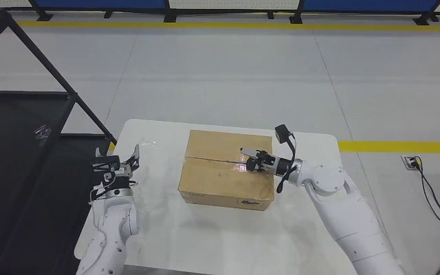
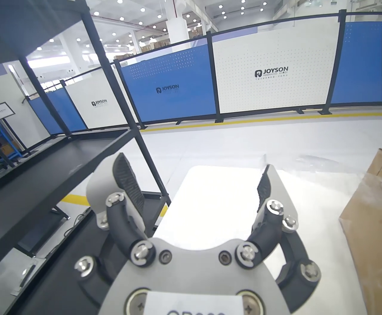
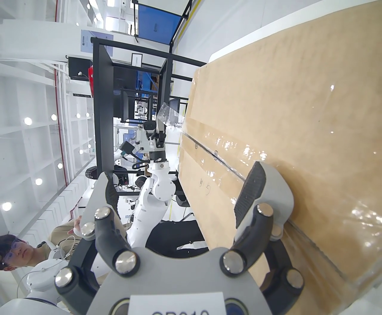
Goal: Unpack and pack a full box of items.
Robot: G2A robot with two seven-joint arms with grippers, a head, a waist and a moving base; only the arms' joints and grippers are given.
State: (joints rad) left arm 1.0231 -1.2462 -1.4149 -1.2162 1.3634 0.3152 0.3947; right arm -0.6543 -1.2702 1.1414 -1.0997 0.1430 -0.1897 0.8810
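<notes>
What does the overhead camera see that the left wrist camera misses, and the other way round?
The top view adds: the whole box, its taped seam and the right gripper open over it. The left wrist view adds: ribbed finger pads and ceiling lights. Both: the open left gripper, the white table, the black rack and part of the box.

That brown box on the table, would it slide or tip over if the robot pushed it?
Probably slides rather than tips: the box is low and wide, lying flat on the smooth white table. Likely stiff, since its flaps are closed under clear tape. That glossy tape may be slippery to grip.
</notes>
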